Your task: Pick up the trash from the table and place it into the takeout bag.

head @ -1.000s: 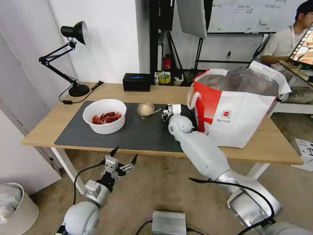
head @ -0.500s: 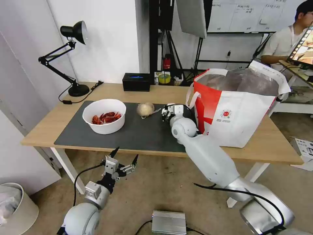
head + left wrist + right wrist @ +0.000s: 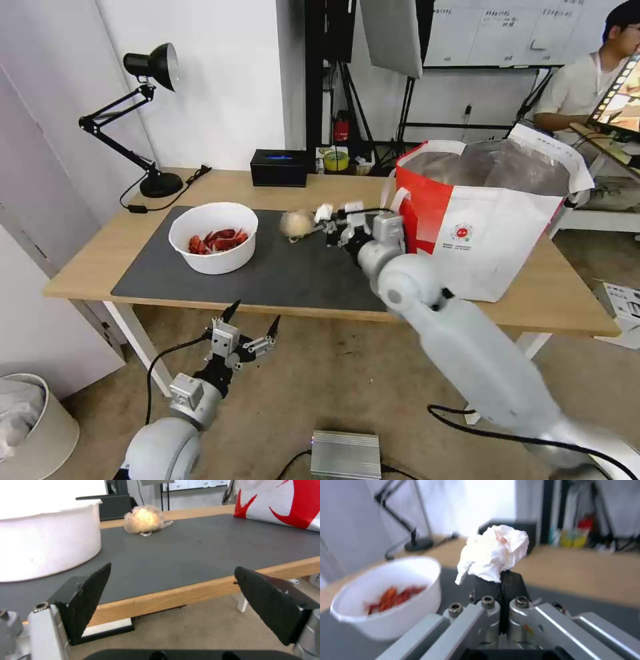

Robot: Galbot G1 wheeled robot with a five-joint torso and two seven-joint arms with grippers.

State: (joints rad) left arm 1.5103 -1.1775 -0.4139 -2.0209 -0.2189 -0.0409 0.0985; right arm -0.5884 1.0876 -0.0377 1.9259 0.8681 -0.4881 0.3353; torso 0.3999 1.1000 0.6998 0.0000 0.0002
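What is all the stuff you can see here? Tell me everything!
Round white bowl with red shells: one, left on the dark grey mat.
Beige ball wrapped in clear plastic: one, mid-mat.
Crumpled white tissue: one, pinched above the mat.
Big white-and-red takeout bag: one, right end of the light-wood table.
Black desk lamp: one, back left.
Black tissue box: one, back edge.
Right gripper: jaws shut on the tissue.
Left gripper: jaws open, below the table's front edge.
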